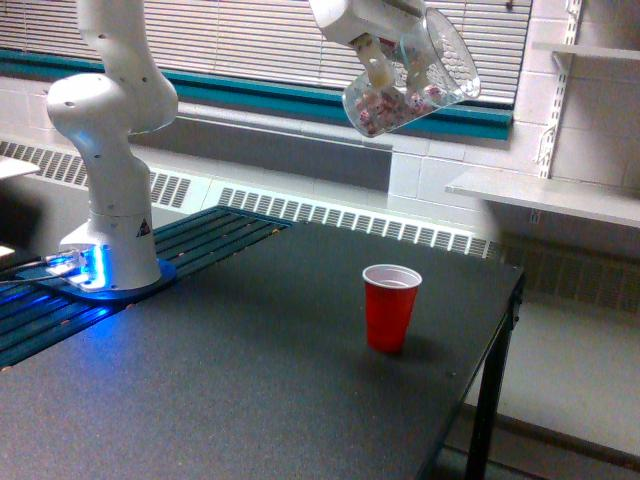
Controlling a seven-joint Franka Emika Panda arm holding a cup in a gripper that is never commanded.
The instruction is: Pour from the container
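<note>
The container (415,82) is a clear plastic tumbler held high near the top of the exterior view, tilted far over with its rim pointing up and to the view's right. Small pink and white pieces lie in its lower end, at the left. My gripper (385,55) is shut on the container, white fingers clamped across its wall. An opaque red cup (390,306) stands upright on the black table, well below the container and slightly to the left of its rim. Nothing is falling from the container.
The arm's white base (108,230) stands on the table's left side with blue light glowing at its foot. The black table (250,380) ends at an edge on the view's right. White wall shelves (545,195) sit at the right, window blinds behind.
</note>
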